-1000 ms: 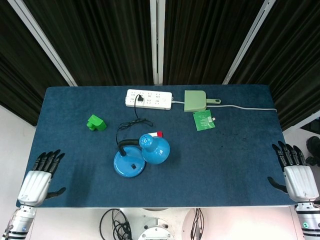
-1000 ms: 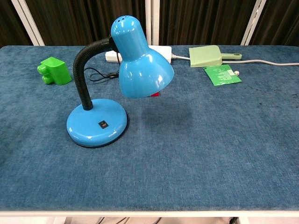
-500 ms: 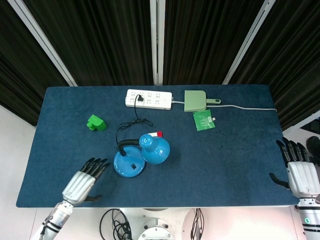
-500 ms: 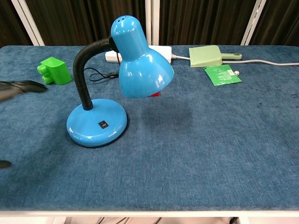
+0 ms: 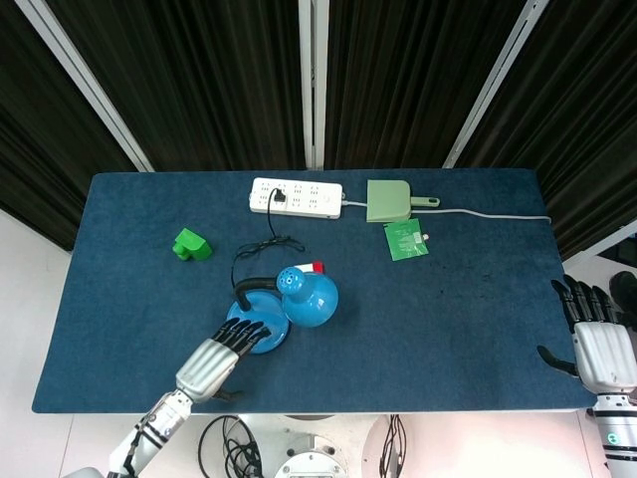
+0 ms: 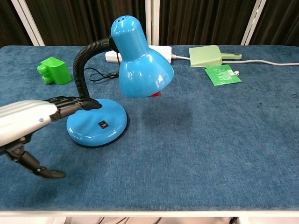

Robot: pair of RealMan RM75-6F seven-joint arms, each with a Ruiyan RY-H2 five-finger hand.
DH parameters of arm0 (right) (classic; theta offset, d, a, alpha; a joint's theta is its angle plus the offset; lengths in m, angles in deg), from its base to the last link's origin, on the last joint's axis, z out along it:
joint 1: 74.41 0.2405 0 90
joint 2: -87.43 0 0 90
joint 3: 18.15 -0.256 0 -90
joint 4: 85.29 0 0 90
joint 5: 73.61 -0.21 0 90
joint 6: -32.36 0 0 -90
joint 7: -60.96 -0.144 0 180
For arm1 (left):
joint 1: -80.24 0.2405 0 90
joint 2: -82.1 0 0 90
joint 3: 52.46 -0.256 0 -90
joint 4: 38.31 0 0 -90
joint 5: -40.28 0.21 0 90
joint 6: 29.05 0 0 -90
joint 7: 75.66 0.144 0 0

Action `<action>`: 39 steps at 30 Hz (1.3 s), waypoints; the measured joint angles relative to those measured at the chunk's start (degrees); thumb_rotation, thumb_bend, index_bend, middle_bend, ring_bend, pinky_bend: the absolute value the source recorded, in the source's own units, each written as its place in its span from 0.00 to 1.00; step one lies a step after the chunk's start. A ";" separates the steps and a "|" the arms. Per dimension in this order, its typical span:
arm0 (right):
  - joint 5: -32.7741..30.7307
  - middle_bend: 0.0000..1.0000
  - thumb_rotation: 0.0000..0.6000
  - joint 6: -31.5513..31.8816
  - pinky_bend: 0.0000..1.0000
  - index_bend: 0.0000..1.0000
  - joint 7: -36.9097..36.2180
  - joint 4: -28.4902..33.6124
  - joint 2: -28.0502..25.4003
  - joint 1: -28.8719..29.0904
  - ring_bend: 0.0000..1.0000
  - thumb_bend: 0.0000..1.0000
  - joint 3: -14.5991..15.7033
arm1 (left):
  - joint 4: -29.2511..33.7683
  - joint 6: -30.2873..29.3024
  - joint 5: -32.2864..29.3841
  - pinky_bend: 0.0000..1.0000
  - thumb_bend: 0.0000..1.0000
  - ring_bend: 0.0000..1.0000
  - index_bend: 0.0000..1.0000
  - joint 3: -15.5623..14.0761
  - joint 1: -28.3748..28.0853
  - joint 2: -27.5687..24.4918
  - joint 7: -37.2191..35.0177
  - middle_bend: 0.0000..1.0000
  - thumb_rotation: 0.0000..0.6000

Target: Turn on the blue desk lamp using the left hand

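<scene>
While the blue desk lamp (image 6: 117, 88) stands left of centre on the table (image 5: 458, 319), the left hand (image 6: 35, 119) reaches in from its left with fingers extended, apart and holding nothing, tips over the middle of the base. The right hand (image 5: 597, 344) rests open at the far right edge, well apart. The small black switch (image 6: 102, 124) on the base lies just below the left fingertips (image 6: 91, 105).

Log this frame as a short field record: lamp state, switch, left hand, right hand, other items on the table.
lamp: blue desk lamp, upright, unlit
switch: small black switch on the lamp base, below the left fingertips
left hand: left hand open, fingertips over the middle of the base, above the switch
right hand: right hand open, at the table's right edge
cord: plugged into the white power strip
other items: green block, green dustpan, green packet
</scene>
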 measured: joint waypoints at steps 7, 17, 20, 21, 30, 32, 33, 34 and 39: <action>-0.05 0.00 1.00 -0.44 0.00 0.00 -0.39 -0.10 -0.10 0.03 0.00 0.09 -0.27 | -2.77 0.96 -1.11 0.00 0.33 0.00 0.05 0.27 -1.76 3.12 -1.05 0.08 1.00; -0.30 0.00 1.00 -0.99 0.00 0.00 -0.94 -0.26 -0.10 -0.03 0.00 0.09 -0.52 | -5.45 1.45 -2.59 0.00 0.36 0.00 0.05 -0.40 -2.82 5.04 -2.18 0.12 1.00; -0.29 0.00 1.00 -0.99 0.00 0.00 -0.97 -0.20 -0.17 -0.09 0.00 0.09 -0.60 | -6.05 1.11 -2.76 0.00 0.36 0.00 0.05 -0.55 -2.97 5.37 -2.23 0.12 1.00; -0.30 0.00 1.00 -1.00 0.00 0.00 -0.97 -0.19 -0.19 -0.11 0.00 0.09 -0.62 | -6.17 0.97 -2.76 0.00 0.36 0.00 0.05 -0.60 -3.01 5.44 -2.13 0.12 1.00; -0.45 0.00 1.00 -1.53 0.00 0.00 -0.73 -0.09 -0.17 -0.11 0.00 0.09 -0.63 | -6.22 -0.14 -3.44 0.00 0.36 0.00 0.05 -0.94 -3.06 5.22 -1.36 0.13 1.00; -0.55 0.00 1.00 -1.68 0.00 0.00 -0.65 -0.06 -0.15 -0.10 0.00 0.09 -0.62 | -6.23 0.16 -3.85 0.00 0.36 0.00 0.05 -1.21 -3.10 5.20 -1.30 0.13 1.00; -0.60 0.00 1.00 -1.78 0.00 0.00 -0.61 0.00 -0.15 -0.11 0.00 0.09 -0.61 | -6.28 0.32 -4.04 0.00 0.36 0.00 0.05 -1.30 -3.13 5.22 -1.28 0.13 1.00; -0.61 0.00 1.00 -1.83 0.00 0.00 -0.57 0.07 -0.17 -0.11 0.00 0.09 -0.59 | -6.33 0.51 -4.29 0.00 0.36 0.00 0.05 -1.41 -3.18 5.27 -1.28 0.14 1.00; -0.41 0.00 1.00 -1.64 0.00 0.00 -0.49 0.17 -0.20 -0.22 0.00 0.09 -0.61 | -6.43 0.53 -4.44 0.00 0.36 0.00 0.05 -1.71 -3.41 5.54 -1.41 0.15 1.00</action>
